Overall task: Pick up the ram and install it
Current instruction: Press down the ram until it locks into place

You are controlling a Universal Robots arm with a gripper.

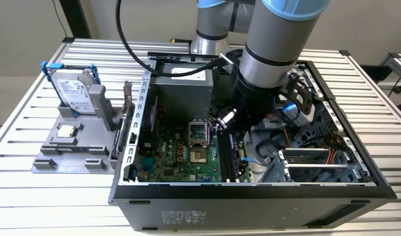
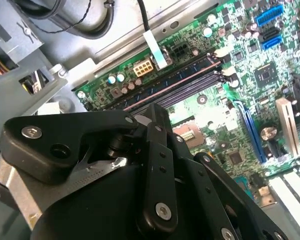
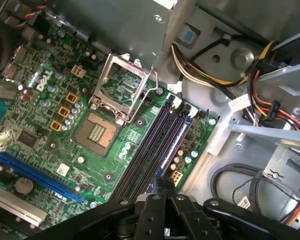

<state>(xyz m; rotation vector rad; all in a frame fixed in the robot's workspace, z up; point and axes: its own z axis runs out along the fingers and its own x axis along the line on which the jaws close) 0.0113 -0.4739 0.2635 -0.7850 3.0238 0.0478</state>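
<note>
UR arm is reaching down into the open PC case (image 1: pixel 253 194), with the gripper (image 1: pixel 228 123) low over the motherboard (image 3: pixel 50 125), right above the DIMM slots (image 3: pixel 152 147). The pincer is closed, but can't tell whether it's fully together or clamped on sth: in both wrist views its own black body blocks the tips. Where the ram is can't be told either. It may sit edge-on under that body, but no green stick can be made out w/ certainty.

Risks from here, as a judgement:
- If a stick is held and isn't square to its slot, pressing down would likely jam or bend it, or leave one end unlatched.
- The open CPU socket (image 3: pixel 97 132) and its raised retention frame (image 3: pixel 122 85) lie just beside the slots, so sideways drift could hit the pins.
- The cable bundle (image 3: pixel 210 75) and the drive cage wall are close on the other side, so the wrist could snag there.
- The HDD (image 1: pixel 76 91) and CPU chip (image 1: pixel 67 131) sit on the grey fixture outside the case, well apart, so no risk there.
</note>
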